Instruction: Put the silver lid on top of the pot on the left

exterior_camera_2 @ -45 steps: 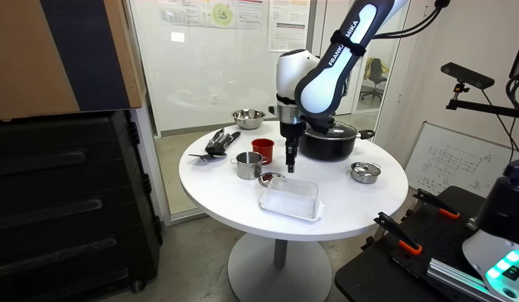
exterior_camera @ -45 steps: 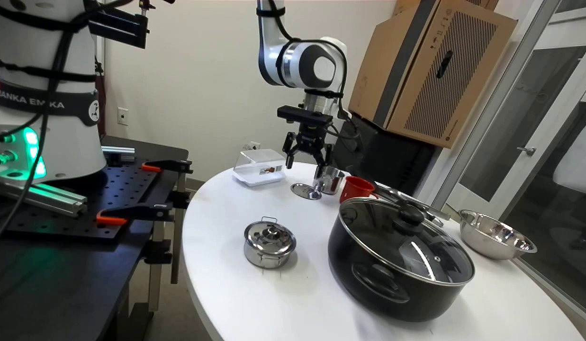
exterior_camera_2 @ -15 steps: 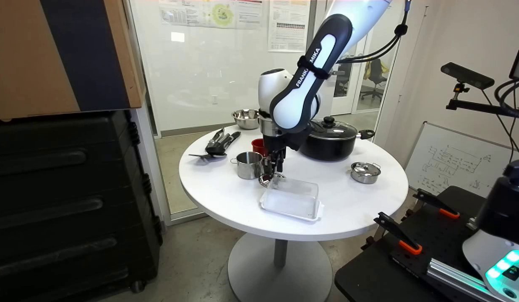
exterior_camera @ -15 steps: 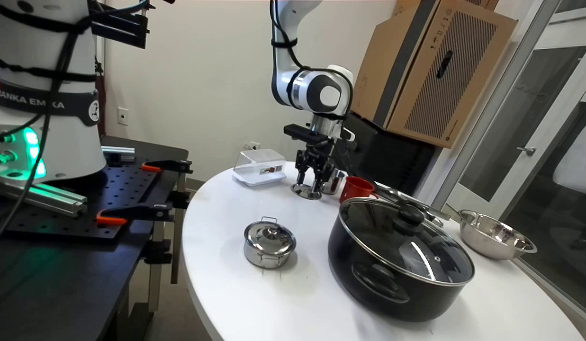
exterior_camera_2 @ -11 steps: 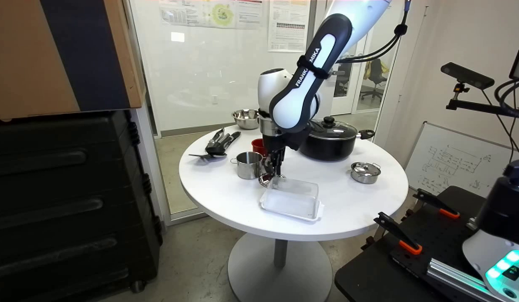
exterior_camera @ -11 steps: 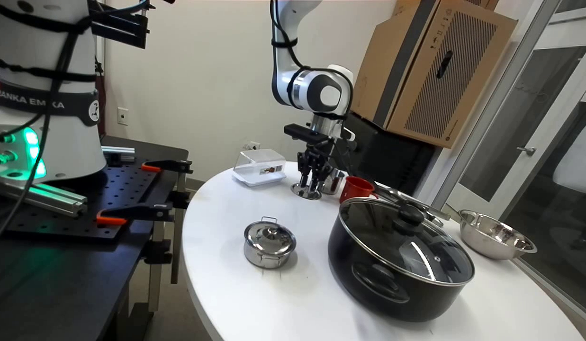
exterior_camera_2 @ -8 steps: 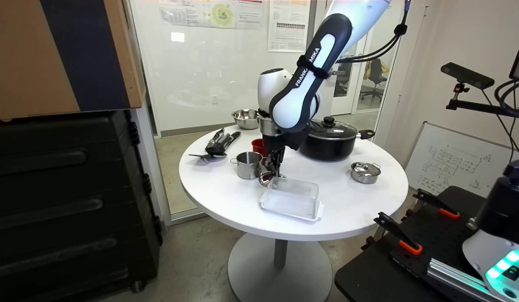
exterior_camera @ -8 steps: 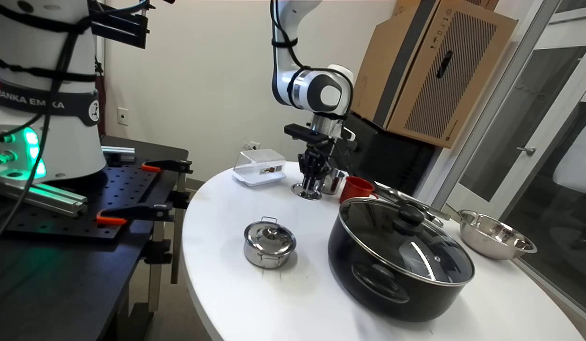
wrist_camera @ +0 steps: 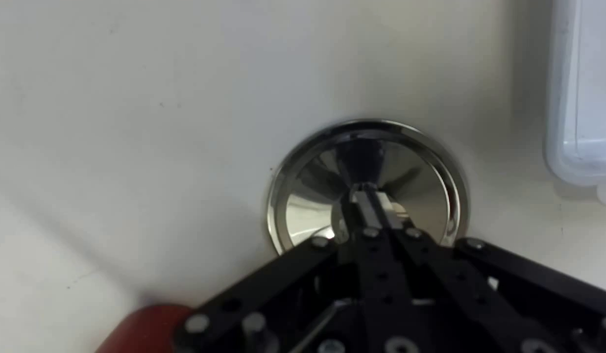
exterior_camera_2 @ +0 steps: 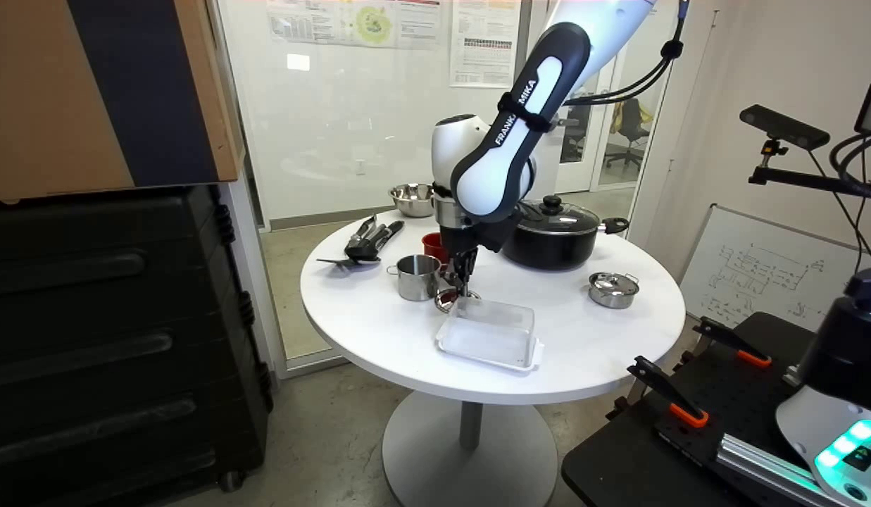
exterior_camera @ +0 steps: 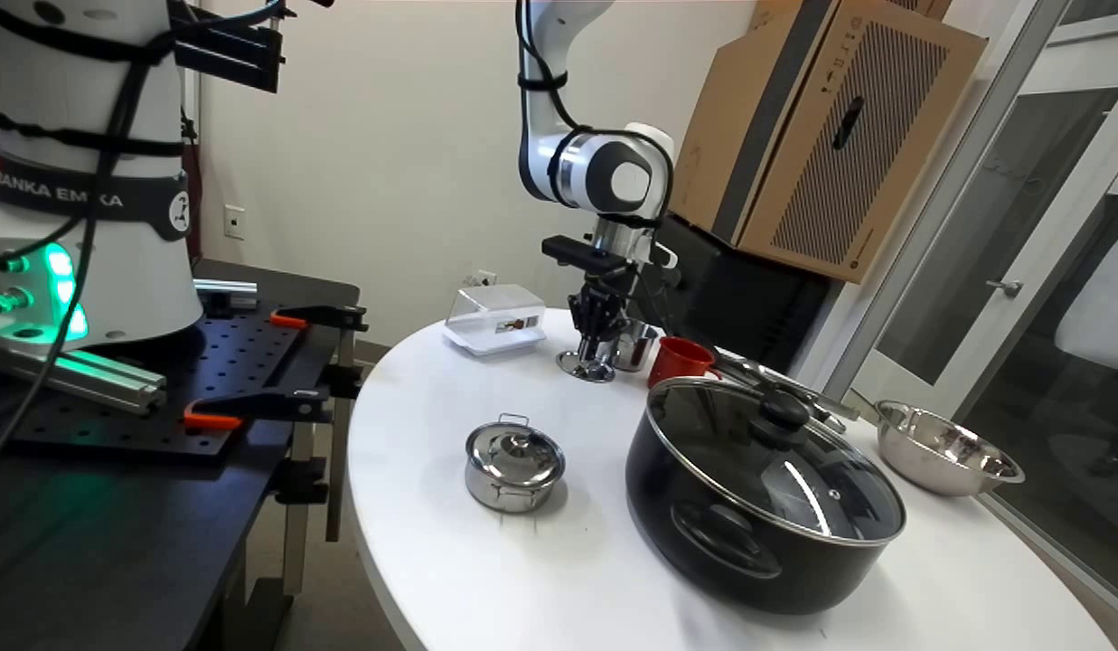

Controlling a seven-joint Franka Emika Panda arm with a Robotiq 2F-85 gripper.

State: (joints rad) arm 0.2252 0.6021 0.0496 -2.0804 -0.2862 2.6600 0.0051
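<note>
The silver lid (wrist_camera: 425,191) is a flat, shiny round disc lying on the white table. In both exterior views it sits close beside the pot (exterior_camera_2: 416,282), an open-topped steel vessel with two side handles. My gripper (wrist_camera: 366,189) points down at the middle of the lid, its fingers brought together. The fingers hide the lid's centre, so I cannot tell whether a handle is pinched between them. In an exterior view the gripper (exterior_camera: 596,360) partly covers the lid (exterior_camera: 570,363) and the pot (exterior_camera: 634,348) stands just behind.
A red mug (exterior_camera: 681,360) is near the pot. A clear plastic container (exterior_camera_2: 488,345) sits right next to the lid. Also on the table are a large black pot (exterior_camera: 748,561) with glass lid, a squat lidded steel pan (exterior_camera: 513,470), utensils (exterior_camera_2: 368,243) and a steel bowl (exterior_camera_2: 412,201).
Over the last seconds the gripper came down over the lid. Within the last second its fingers closed together there, while the arm stayed nearly still. The lid remains on the table.
</note>
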